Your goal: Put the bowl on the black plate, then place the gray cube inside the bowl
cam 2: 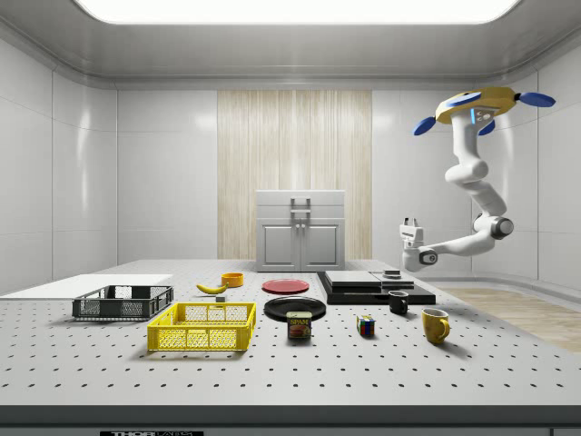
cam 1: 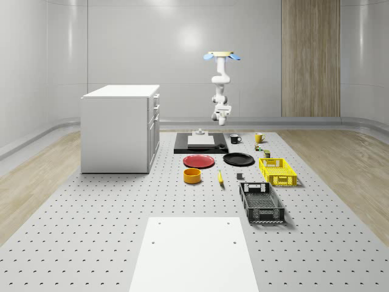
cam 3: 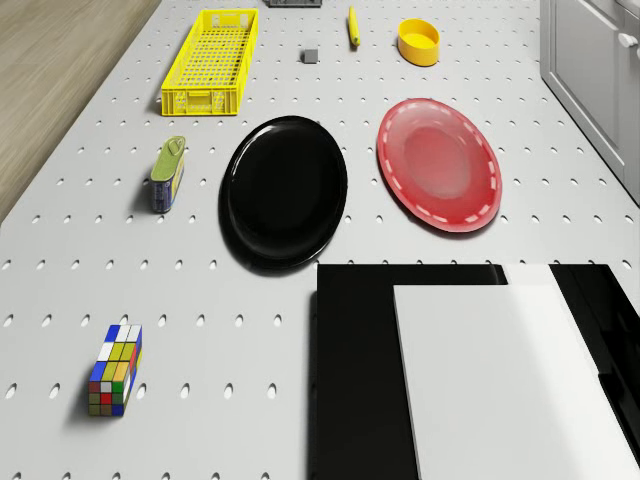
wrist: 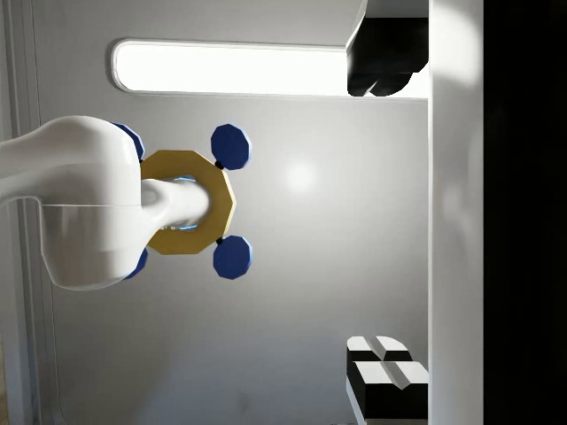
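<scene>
Drone (cam 2: 486, 104) hovers high past counter's (cam 1: 91, 231) far end. Gripper (cam 2: 411, 221) points up, fingers spread wide, holding nothing. Bowl (cam 1: 192, 176) sits on counter near red plate (cam 1: 199, 161); black plate (cam 1: 238, 159) bare; gray cube (cam 3: 310, 56) near yellow crate (cam 1: 278, 171).

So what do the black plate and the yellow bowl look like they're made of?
The black plate looks like glossy glazed ceramic or hard plastic: soft light reflections run along its rim. The yellow bowl looks like smooth plastic, evenly coloured with a mild sheen, though glazed ceramic is possible too.
</scene>
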Available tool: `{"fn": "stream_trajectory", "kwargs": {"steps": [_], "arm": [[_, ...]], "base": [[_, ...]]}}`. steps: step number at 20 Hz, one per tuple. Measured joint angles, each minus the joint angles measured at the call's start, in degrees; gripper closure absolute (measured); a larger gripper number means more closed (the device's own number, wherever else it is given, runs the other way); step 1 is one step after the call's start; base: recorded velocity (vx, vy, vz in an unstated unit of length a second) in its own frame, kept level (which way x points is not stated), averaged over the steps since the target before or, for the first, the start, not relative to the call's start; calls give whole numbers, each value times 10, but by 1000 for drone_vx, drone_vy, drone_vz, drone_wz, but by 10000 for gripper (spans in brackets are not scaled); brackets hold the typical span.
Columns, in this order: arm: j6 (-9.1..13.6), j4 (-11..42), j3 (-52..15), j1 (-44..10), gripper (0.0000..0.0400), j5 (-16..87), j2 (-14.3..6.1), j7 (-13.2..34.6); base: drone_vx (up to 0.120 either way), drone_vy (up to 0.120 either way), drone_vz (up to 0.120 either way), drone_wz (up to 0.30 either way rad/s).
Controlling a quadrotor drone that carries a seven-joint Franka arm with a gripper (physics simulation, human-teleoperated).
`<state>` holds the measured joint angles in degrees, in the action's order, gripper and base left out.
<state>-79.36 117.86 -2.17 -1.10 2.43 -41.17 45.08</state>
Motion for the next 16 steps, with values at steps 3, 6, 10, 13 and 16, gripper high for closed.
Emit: {"fn": "stream_trajectory", "kwargs": {"steps": [3,6,10,13,16], "arm": [[-1,2,-12,-4,0,17,-1,2],[-3,5,-33,-10,0,46,-3,6],[-6,16,-81,-25,0,115,-6,16],[-11,38,-143,-45,0,204,-12,29],[-18,88,-232,-77,0,336,-23,52]], "base": [[120,-27,0,0],[120,-120,0,0],[120,-120,0,0],[120,-120,0,0],[120,-120,-13,0]]}}
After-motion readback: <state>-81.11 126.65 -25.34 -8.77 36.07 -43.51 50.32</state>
